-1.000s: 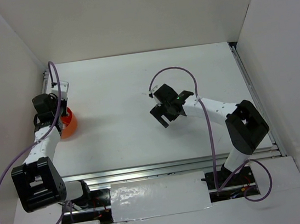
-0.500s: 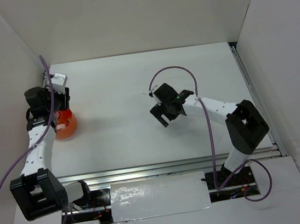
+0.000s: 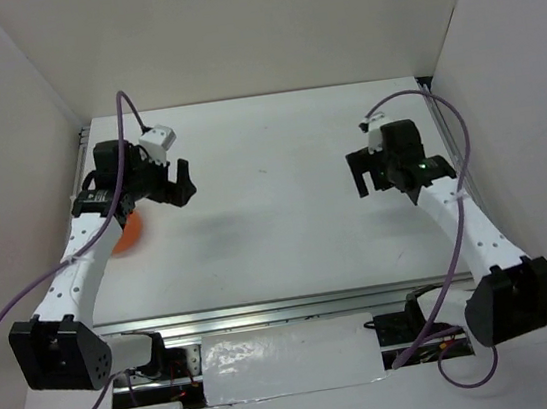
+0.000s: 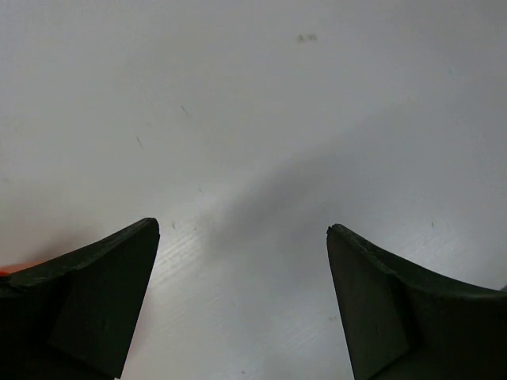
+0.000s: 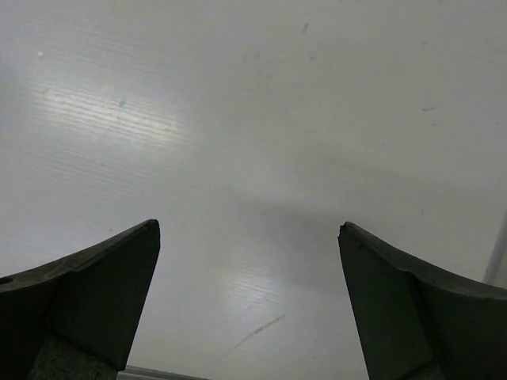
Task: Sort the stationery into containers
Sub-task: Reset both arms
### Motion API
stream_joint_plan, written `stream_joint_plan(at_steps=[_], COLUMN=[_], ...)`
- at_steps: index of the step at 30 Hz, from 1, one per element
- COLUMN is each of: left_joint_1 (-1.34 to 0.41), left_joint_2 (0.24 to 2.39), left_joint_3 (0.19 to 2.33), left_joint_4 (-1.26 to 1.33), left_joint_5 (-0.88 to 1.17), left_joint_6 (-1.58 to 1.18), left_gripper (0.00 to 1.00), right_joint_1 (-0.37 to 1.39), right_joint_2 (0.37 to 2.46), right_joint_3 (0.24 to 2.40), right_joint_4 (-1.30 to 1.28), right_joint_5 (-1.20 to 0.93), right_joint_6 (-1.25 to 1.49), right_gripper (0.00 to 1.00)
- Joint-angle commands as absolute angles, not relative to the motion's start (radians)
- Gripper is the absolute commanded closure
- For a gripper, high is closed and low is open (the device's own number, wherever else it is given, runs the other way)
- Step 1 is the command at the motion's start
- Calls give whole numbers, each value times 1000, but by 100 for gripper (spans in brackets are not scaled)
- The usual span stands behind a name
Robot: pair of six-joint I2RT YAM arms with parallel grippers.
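No stationery shows in any view. One container, a low orange-red tub (image 3: 128, 234), sits at the table's left edge, mostly hidden under my left arm; in the left wrist view only an orange sliver of the tub (image 4: 8, 269) shows at the bottom left. My left gripper (image 3: 173, 189) hangs to the right of the tub, open, with bare white table between its fingers (image 4: 243, 229). My right gripper (image 3: 376, 179) is over the right part of the table, open as well, and only tabletop shows between its fingers (image 5: 249, 226).
White walls close in the table at the back, left and right. A metal rail (image 3: 454, 160) runs along the right edge and shows as a rail strip (image 5: 499, 253) in the right wrist view. Another rail (image 3: 307, 308) crosses the front.
My left gripper has opened and swung right, away from the tub. The right arm has moved from the middle of the table to the right side, its gripper staying open.
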State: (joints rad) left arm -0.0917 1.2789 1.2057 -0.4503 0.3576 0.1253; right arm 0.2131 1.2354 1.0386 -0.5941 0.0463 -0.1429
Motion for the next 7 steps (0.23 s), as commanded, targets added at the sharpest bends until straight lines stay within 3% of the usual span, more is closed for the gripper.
stream_joint_plan(at_steps=[1,7], left_joint_1=[-98,-133], left_joint_2=[1209,1146], left_joint_3=[1145,1065], left_joint_4=[-459,-437], left_joint_5=[342,186], left_joint_6=[52,-44], left_gripper=[1,1], right_joint_1=[117,28], right_joint_2=[1154,1078], right_joint_3=[996,951], right_joint_4=[-634,-663], right_joint_5=[-38,-89], right_joint_6=[-207,-238], right_gripper=[0,0])
